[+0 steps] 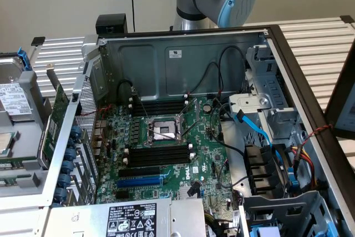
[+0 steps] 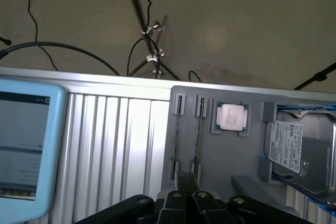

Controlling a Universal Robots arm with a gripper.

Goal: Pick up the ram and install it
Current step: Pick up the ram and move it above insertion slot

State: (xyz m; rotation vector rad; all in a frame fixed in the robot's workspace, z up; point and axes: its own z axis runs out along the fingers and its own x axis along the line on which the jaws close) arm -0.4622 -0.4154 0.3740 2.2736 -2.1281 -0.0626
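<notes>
Ram: not positively identified. On the tray (image 2: 247,161), two narrow holders (image 2: 178,106) stand side by side. A thin dark line runs between the end clips of each. Whether either line is the ram standing on edge cannot be told; no label or chips can be made out there.

Tray: matt grey, moulded, with shaped recesses. One recess holds a square CPU (image 2: 231,116) with a bright metal lid. Beside it lies a hard drive (image 2: 299,150), silver-cased with a white label and blue rails along its edges. The tray sits on a ribbed aluminium table (image 2: 115,145).

Case (image 1: 166,59): open grey sheet steel. Inside is a green motherboard (image 1: 205,165) with long black slots (image 1: 158,156) on either side of a metal-framed socket (image 1: 163,130).

Gripper (image 2: 188,192): black, hard-edged fingers, seen in the wrist view above the tray, just beside the near ends of the two holders. The jaws are fully closed, finger against finger, with nothing held between them.
</notes>
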